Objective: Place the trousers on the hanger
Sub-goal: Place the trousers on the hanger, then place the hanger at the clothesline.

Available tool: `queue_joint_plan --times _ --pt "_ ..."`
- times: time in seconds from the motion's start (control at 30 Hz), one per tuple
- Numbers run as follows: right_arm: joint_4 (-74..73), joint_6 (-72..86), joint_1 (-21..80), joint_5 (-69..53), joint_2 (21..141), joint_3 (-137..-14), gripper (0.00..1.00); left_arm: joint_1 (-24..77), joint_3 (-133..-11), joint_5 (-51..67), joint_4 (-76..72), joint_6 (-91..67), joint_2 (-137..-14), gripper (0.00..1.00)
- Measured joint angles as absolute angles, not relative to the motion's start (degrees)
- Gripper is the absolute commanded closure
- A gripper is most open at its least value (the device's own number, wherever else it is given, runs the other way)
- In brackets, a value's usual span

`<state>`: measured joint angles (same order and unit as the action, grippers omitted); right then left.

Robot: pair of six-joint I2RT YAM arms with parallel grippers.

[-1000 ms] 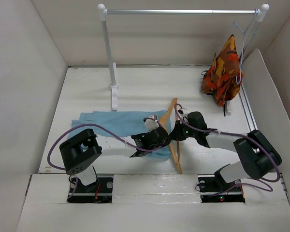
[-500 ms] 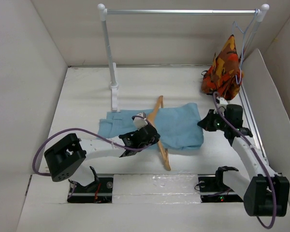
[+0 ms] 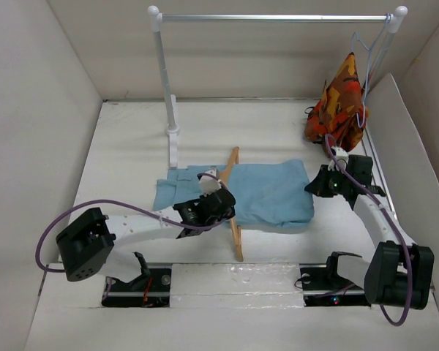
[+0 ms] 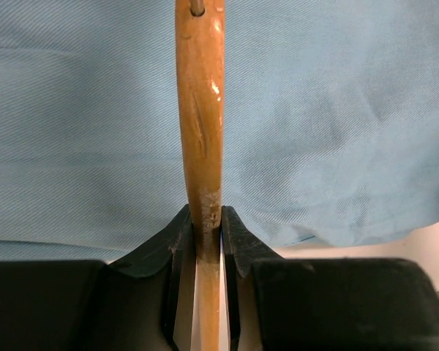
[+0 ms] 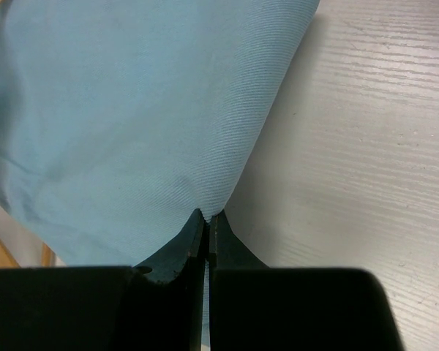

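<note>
Light-blue trousers (image 3: 267, 194) stretch across the middle of the bench (image 3: 132, 139), nearer its front edge than its back, their right end held up off it.

Top view: the hanger (image 3: 236, 238) crosses them front to back. One wooden end juts past the cloth toward the front edge, and the other shows at the cloth's back edge. The left pincer (image 3: 214, 206) sits at about the hanger's mid-length. The right pincer (image 3: 312, 187) meets the trousers' right edge, toward the bench's right side. A rail (image 3: 278, 17) and an orange garment (image 3: 340, 110) stand at the back, well apart from both.

Left wrist view: the left pincer (image 4: 205, 223) is clamped on the hanger (image 4: 201, 110), the wooden bar pinched between both jaws. The trousers (image 4: 336, 110) spread beneath it on either side.

Right wrist view: the right pincer (image 5: 207, 218) is closed on a fold at the edge of the trousers (image 5: 132, 110), with only a thin bite of cloth at the tips. Bare bench (image 5: 366, 146) lies to the right.

Risk, as judged: the bite is shallow, so a pull against cloth dragging on the wood could slip the fold free. The hanger is held on a narrow, smooth bar. Cloth tension could twist it in the jaws, and the trousers would then bunch to one side. Whether the cloth passes through the triangle cannot be told.
</note>
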<state>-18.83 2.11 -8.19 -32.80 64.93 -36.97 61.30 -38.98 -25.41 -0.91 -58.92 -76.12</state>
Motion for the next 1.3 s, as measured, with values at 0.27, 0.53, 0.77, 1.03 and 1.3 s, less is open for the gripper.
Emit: queue_joint_plan --times 0.27,0.53,0.77,1.03,1.3 --pt "-19.8 -0.9 -7.8 -32.1 65.9 -35.5 0.5 62.8 -53.7 -29.9 8.9 -53.1 -78.8 1.0" --pt "-29.8 0.0 1.0 -34.5 51.8 -49.5 0.35 62.9 -69.0 -31.9 11.9 -42.2 -76.2 1.0" --pt "-21.5 12.4 21.7 -34.9 46.1 -62.7 0.25 63.0 -82.1 -31.7 14.1 -32.3 -77.0 1.0" --pt "-11.2 25.9 39.0 -25.5 52.6 -60.5 0.19 63.2 -88.5 -31.4 14.4 -27.9 -80.6 1.0" --pt "-4.8 32.7 42.2 -21.6 55.4 -57.2 0.14 63.2 -81.2 -33.6 9.9 -29.2 -80.1 1.0"
